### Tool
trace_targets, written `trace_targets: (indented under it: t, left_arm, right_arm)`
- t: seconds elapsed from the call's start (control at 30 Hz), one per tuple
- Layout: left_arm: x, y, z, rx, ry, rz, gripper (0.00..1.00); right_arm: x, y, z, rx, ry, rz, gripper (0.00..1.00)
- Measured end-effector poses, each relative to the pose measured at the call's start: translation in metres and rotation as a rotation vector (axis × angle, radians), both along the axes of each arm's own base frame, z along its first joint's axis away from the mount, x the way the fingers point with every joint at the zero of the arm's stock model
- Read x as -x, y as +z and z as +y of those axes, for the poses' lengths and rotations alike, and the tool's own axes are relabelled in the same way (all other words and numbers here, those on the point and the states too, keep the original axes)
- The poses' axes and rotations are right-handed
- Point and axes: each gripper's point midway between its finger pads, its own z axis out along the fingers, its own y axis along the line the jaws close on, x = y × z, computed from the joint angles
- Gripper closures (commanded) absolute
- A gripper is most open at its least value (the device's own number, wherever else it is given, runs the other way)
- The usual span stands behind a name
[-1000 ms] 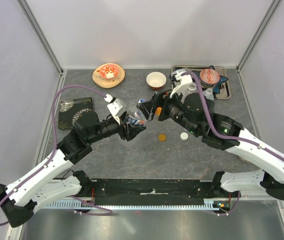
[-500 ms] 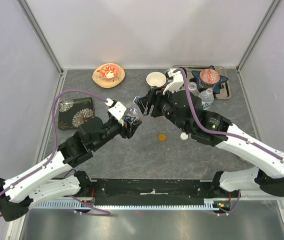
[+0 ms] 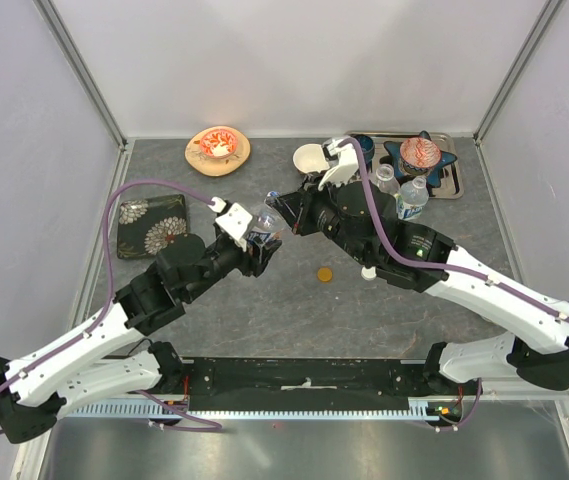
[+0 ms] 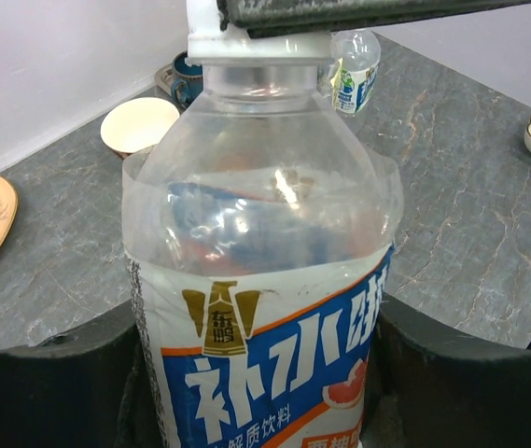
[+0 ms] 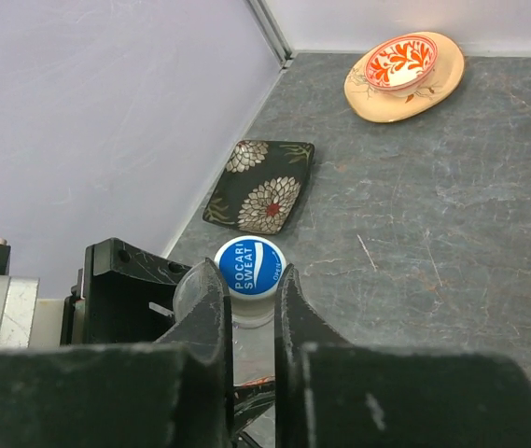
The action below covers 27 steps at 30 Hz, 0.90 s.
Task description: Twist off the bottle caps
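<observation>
My left gripper (image 3: 261,240) (image 4: 260,392) is shut on a short clear bottle with a blue label (image 3: 266,224) (image 4: 265,280) and holds it upright above the table. My right gripper (image 3: 278,204) (image 5: 252,285) is shut on that bottle's blue-topped white cap (image 5: 250,264) (image 4: 256,47), one finger on each side. Two more clear bottles (image 3: 387,180) (image 3: 414,197) stand by the tray, one of them uncapped. A small orange round thing (image 3: 324,273) lies on the table; I cannot tell if it is the orange bottle.
A metal tray (image 3: 446,185) at the back right holds a patterned bowl (image 3: 421,152). A white bowl (image 3: 310,157) and an orange plate (image 3: 217,146) sit at the back. A dark flowered plate (image 3: 151,224) lies at the left. A loose white cap (image 3: 368,271) lies near the orange thing.
My left gripper has carried the bottle a little back and up. My right gripper has moved left over the bottle and now grips its cap.
</observation>
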Motion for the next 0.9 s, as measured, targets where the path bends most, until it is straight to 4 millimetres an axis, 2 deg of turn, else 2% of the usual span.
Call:
trace_targets:
  t: [0.23, 0.4, 0.67, 0.9]
  left_arm:
    - [0.005, 0.002, 0.004, 0.004, -0.010, -0.004, 0.60]
    - [0.022, 0.007, -0.002, 0.029, -0.115, -0.007, 0.61]
    - [0.068, 0.040, -0.033, 0.130, -0.445, 0.050, 0.61]
    - [0.109, 0.055, -0.053, 0.190, -0.808, 0.147, 0.61]
  right_arm:
    - [0.004, 0.000, 0.003, 0.008, 0.038, -0.018, 1.00]
    - [0.020, 0.007, 0.000, 0.017, 0.127, -0.059, 1.00]
    - [0.063, 0.040, -0.017, 0.013, 0.343, -0.189, 1.00]
    - [0.104, 0.060, -0.026, 0.020, 0.568, -0.344, 1.00]
